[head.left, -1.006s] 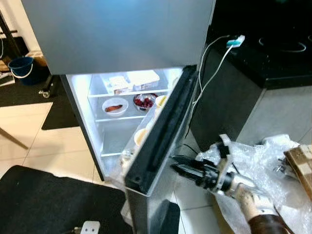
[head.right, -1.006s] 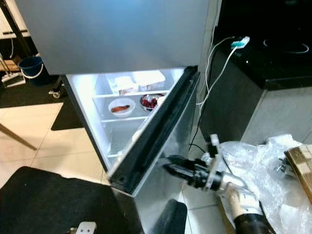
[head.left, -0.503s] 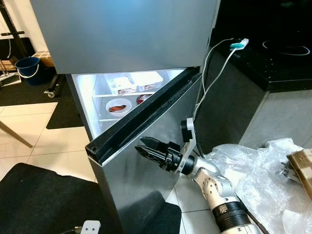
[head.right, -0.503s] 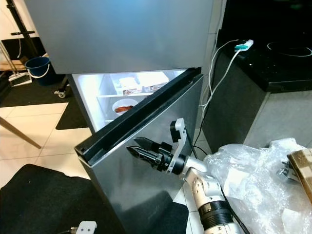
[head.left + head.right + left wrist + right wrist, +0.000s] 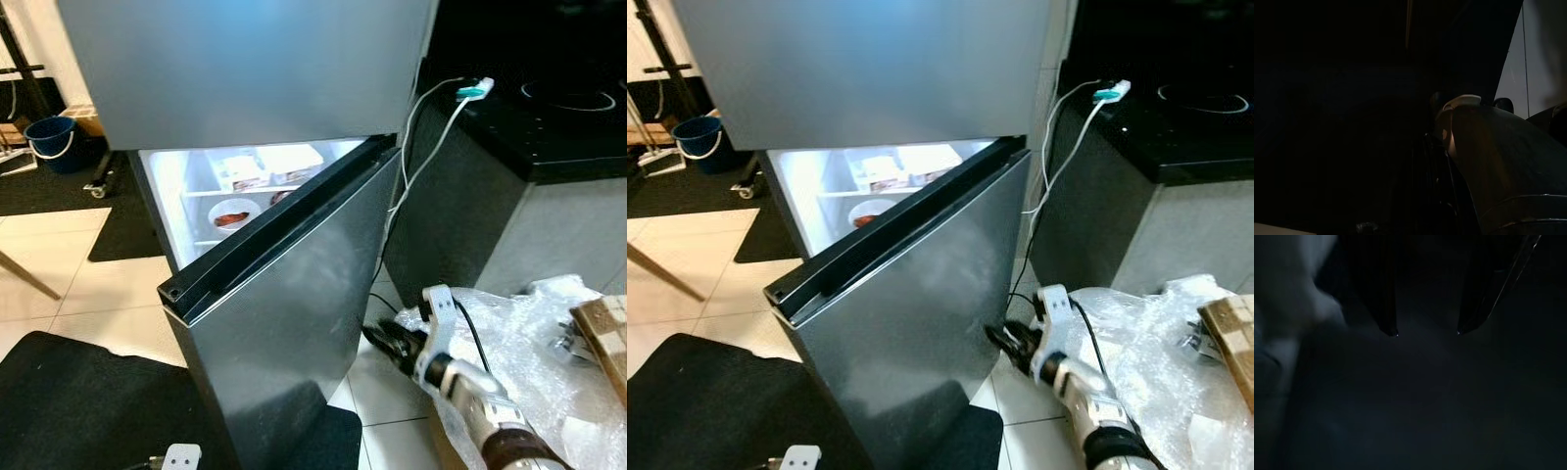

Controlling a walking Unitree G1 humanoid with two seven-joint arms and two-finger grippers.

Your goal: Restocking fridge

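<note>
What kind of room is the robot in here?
Most likely a home kitchen: a steel fridge with its lower door ajar, food on its lit shelves, and a black cooktop beside it.

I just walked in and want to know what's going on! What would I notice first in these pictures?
First you'd notice the bright inside of the fridge glowing behind its grey lower door, which stands only partly open in the middle. Low on the right, the robot's right hand draws back from that door's face, with crinkly clear plastic wrap lying on the floor beside the arm.
</note>
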